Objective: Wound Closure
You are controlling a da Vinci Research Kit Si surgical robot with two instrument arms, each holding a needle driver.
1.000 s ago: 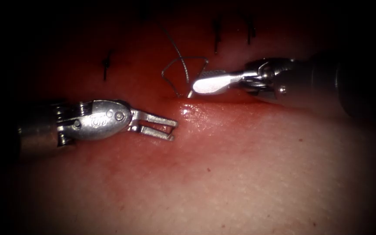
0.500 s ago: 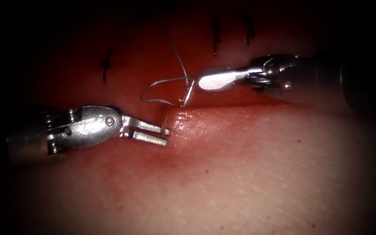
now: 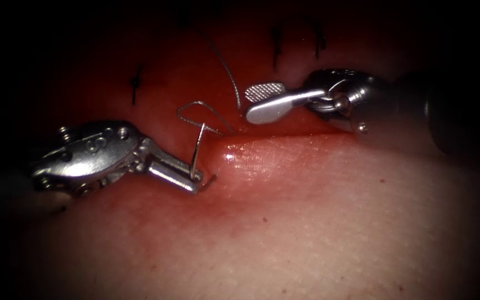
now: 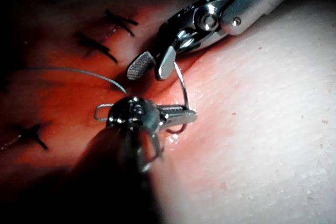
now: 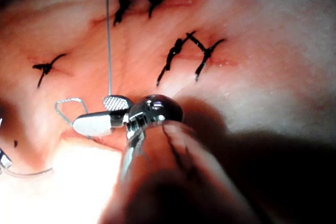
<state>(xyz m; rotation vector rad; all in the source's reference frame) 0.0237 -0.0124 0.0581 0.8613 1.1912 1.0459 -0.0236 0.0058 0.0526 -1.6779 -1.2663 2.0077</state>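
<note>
The needle [image 3: 198, 145] stood nearly upright just left of the cut [image 3: 284, 132], a thin curved sliver gripped near its lower end by the left tool [image 3: 194, 179], whose jaws were clenched on it. A short bit of the needle's curve stuck out past the jaws at about four o'clock, close to the glistening tissue [image 3: 318, 222]; whether that end touched the tissue could not be told. In the left wrist view the needle [image 4: 184, 88] arched from the left tool [image 4: 184, 116] up toward the right tool [image 4: 149, 66], free of the tissue along the part that showed.

The thread [image 3: 198, 111] lay in a small loop at about twelve o'clock from the needle, on the red, wet surface, and a strand ran from there toward eleven o'clock into the dark. In the right wrist view the thread [image 5: 108, 35] ran straight up from beside the right tool [image 5: 102, 114], with the loop at nine o'clock from the jaws.

The right tool [image 3: 259, 103] hung at two o'clock from the needle, over the cut, its jaws parted and grasping nothing.

Dark finished stitches [image 3: 276, 47] stood beyond the cut at about twelve o'clock from the right tool, and another stitch [image 3: 135, 83] sat at eleven o'clock from the needle
</note>
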